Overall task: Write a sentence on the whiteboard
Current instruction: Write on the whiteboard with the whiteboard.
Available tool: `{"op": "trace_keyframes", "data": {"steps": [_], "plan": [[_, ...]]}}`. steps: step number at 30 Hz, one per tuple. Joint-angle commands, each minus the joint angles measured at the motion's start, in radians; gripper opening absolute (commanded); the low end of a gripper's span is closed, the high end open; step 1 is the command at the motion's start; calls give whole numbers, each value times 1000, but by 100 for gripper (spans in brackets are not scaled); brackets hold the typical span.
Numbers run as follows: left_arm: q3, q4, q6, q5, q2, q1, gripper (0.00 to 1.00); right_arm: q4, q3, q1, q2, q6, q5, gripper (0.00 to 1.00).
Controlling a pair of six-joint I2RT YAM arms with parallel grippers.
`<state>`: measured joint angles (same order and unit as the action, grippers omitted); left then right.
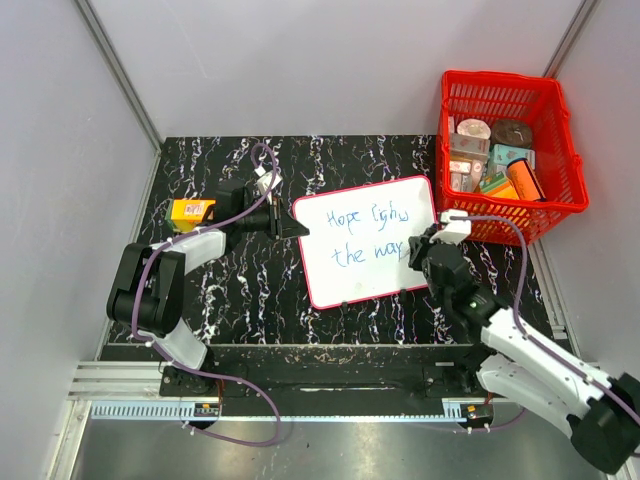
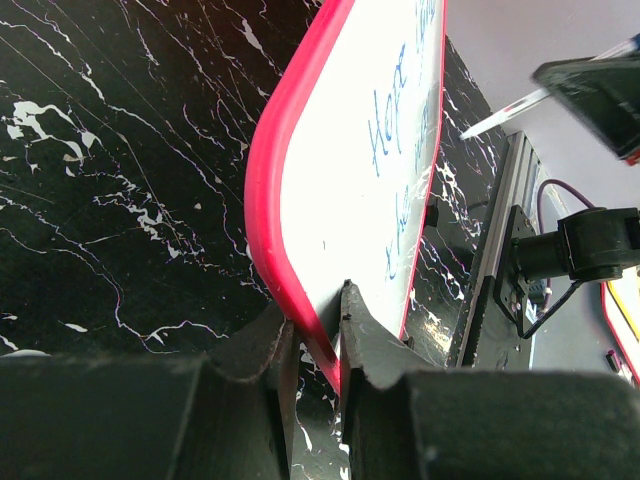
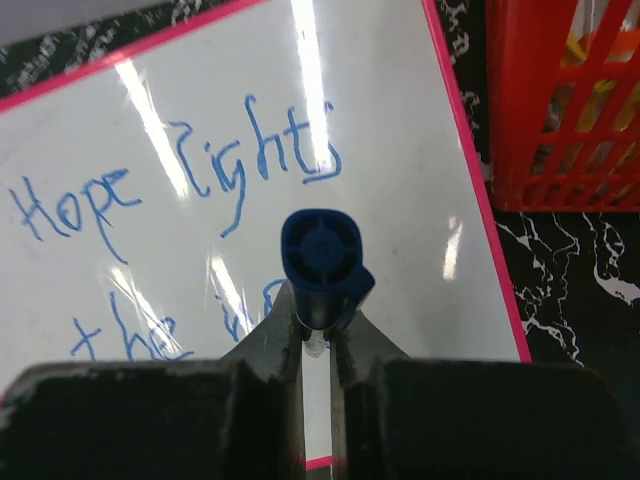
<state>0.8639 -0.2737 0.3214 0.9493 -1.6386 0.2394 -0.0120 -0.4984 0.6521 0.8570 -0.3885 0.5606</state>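
The whiteboard lies mid-table, a basket at its right, a box left.

The whiteboard, white with a thin red-pink frame and rounded corners, rests askew on the black marbled tabletop. The sentence, in thin blue marker, reads "Hope lights the way" in two lines.

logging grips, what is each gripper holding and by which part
The left gripper pinches the whiteboard by its red frame edge; the right gripper clamps the blue marker by its barrel.
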Motion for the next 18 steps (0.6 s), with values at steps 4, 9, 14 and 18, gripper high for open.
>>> {"op": "trace_keyframes", "data": {"steps": [4,9,14,18], "plan": [[-6,30,-170,-153,-35,35,0,7,-42,-6,-234,37,-19,0],[-8,36,-176,-159,-23,35,0,78,-72,-6,-302,45,4,0],[-12,36,-179,-172,-9,35,1,93,-69,-6,-296,46,13,0],[-31,13,-179,-170,19,35,10,92,-63,-6,-285,40,15,0]]}}
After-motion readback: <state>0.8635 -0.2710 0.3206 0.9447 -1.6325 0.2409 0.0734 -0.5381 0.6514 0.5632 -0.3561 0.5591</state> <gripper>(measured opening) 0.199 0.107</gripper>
